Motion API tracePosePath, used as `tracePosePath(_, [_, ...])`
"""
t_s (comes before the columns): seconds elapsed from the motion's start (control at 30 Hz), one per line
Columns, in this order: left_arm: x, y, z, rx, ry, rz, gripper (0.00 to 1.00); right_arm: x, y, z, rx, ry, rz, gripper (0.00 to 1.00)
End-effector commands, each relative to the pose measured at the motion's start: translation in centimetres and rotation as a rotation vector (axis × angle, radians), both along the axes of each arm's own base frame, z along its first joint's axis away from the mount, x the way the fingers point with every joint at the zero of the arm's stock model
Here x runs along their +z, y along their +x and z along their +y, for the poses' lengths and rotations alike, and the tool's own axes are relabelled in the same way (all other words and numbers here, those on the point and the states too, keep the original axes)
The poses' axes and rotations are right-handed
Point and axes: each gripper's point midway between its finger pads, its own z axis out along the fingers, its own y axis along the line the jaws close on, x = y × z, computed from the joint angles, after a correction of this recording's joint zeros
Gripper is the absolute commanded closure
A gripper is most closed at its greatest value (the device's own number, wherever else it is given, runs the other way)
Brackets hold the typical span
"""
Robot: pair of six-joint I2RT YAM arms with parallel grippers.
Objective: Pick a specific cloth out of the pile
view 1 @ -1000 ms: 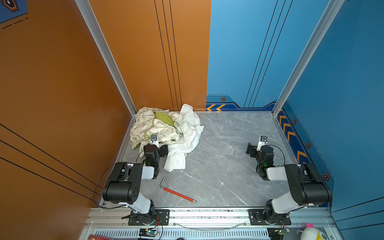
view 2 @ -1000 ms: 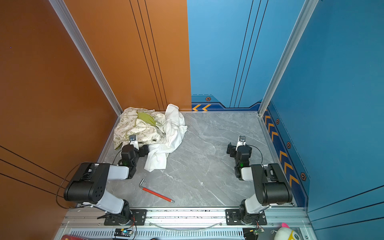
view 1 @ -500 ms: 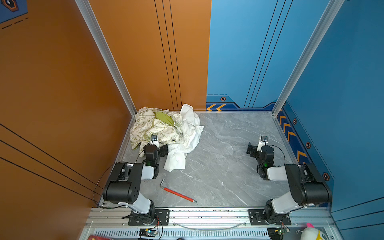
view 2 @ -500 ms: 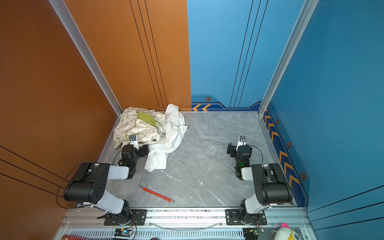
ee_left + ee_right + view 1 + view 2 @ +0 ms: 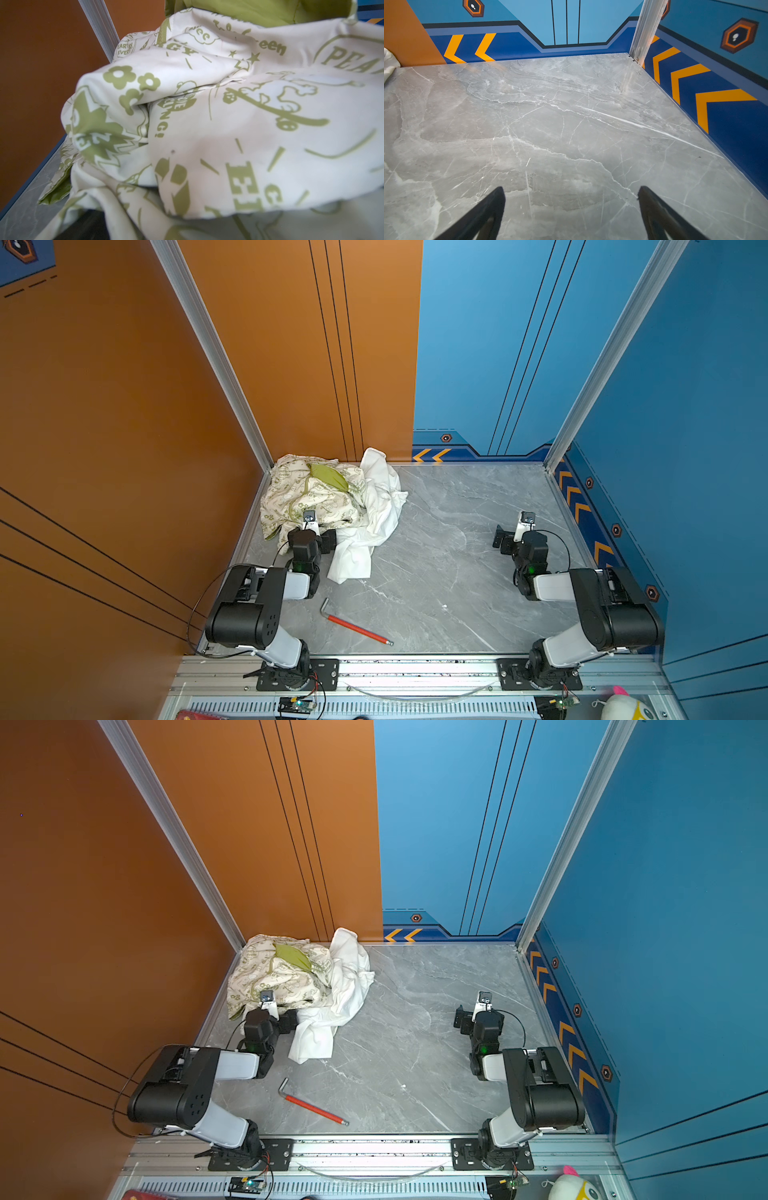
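grey marble table (image 5: 571, 116), right end effector (image 5: 571, 190) spread, left end effector (image 5: 311, 536) spread, its wrist view mostly pile (image 5: 228, 128)

The pile (image 5: 316, 497) is soft cloth: matt cream printed fabric (image 5: 207, 124), a slightly shiny olive piece (image 5: 328, 477) and crumpled plain white fabric (image 5: 376, 506). The tabletop (image 5: 571, 124) looks like smooth grey veined stone with a faint sheen; the hex key (image 5: 359, 630) is bare metal with a red-coated shaft.

Legible only in green print on the cream cloth (image 5: 207, 133) in the pile (image 5: 316, 497): "EART…" over "EVER…" inside a badge, "…een" beside stars, "PEA…" within a curved frame, "…RGY", "…NG!" along a fold, and big block letters "EE". Remaining print too folded or blurred to read.
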Motion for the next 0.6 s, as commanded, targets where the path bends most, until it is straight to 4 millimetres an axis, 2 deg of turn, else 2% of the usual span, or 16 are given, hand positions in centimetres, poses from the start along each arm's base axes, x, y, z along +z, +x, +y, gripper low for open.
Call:
tracePosePath(0.0, [2.6,-1.1,0.1,0.037,0.065,-0.058,0.02,1.8,0.1,1.5,0.075,-0.032,-0.047,0.00])
tracePosePath(0.13, [4.7,-3.0,0.6,0.127,0.055,-0.059,0.02,3.7,-0.5,2.1,0.082,-0.060,-0.037,0.00])
tracePosePath(0.23, [6.2,-4.5,0.6,0.147,0.024,-0.045,0.02,5.5,-0.6,3.6,0.136,-0.112,-0.011,0.00])
tracePosePath(0.3, [7.1,-5.8,1.3,0.205,-0.032,-0.012,0.02,6.6,-0.8,4.4,0.154,-0.132,-0.020,0.00])
tracePosePath(0.47, [7.7,-9.2,2.6,0.281,-0.121,0.168,0.02,8.3,-1.5,6.8,0.217,-0.201,0.020,0.00])
tracePosePath(0.57, [7.5,-10.7,1.8,0.211,-0.175,0.285,0.02,9.0,-1.7,8.2,0.251,-0.220,0.025,0.00])
